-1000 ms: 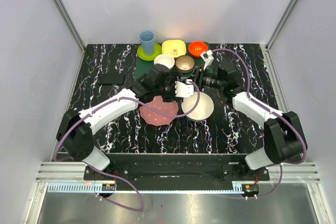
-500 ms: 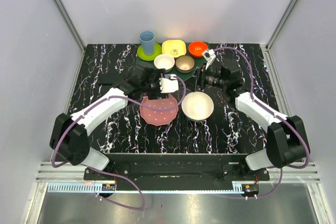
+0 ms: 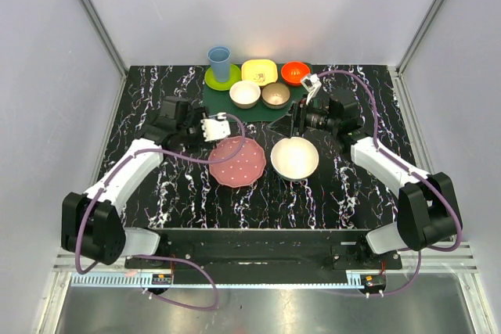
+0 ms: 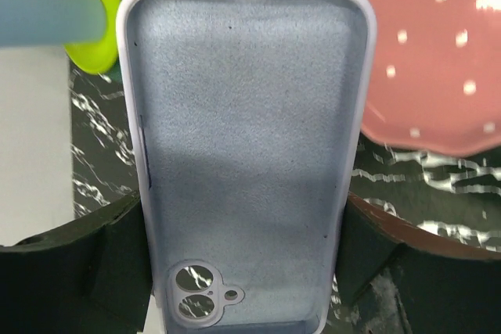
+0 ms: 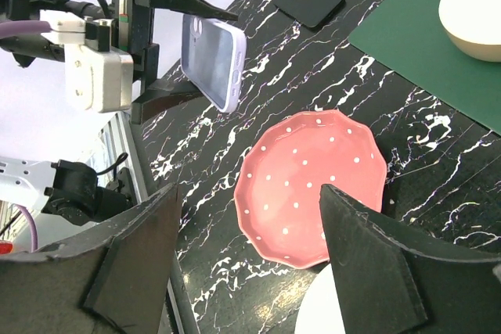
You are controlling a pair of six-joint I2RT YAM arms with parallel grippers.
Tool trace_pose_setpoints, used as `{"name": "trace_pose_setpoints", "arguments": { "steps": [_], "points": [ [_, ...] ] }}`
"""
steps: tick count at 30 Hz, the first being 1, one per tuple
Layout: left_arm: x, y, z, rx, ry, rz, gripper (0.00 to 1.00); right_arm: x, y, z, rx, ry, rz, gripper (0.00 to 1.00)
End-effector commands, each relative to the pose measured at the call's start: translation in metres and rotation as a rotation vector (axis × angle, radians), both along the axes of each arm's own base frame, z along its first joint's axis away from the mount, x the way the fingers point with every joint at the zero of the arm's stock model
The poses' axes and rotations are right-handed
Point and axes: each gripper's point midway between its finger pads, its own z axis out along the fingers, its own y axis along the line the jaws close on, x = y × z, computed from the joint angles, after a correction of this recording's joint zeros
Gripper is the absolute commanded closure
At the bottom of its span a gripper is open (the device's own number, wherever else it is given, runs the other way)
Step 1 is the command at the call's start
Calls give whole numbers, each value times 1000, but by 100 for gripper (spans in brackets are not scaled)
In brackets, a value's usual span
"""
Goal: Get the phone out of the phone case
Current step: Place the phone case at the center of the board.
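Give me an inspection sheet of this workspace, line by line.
Surface: black marbled table, green mat at the back.
Job's things: phone case empty, held off the table; phone apparently the flat black slab lying on the table.
Clutter: pink plate, white bowl, blue cup, lime plate, yellow dish, orange bowl, cream bowl, tan bowl.
Hands: left hand shut on phone case; right hand open, empty.
Cables: purple cables loop off both arms.
Surroundings: pale walls, metal frame.
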Motion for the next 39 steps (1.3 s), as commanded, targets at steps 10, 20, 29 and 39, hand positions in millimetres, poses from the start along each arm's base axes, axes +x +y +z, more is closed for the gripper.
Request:
{"name": "trace_pose_setpoints", "arguments": {
  "steps": [10,20,29,39],
  "points": [
    [-35,94,-49,98,172,-7,37,5,-2,28,21,-97,-10,23],
    [-41,138,-100,152,310,5,37,6,-4,28,20,-100,-16,22],
    [-44,168,-134,183,409,29,36,5,-4,29,21,-102,-16,22],
    [-41,181,-145,201,393,41,34,6,-4,28,22,-96,-19,22]
  ]
}}
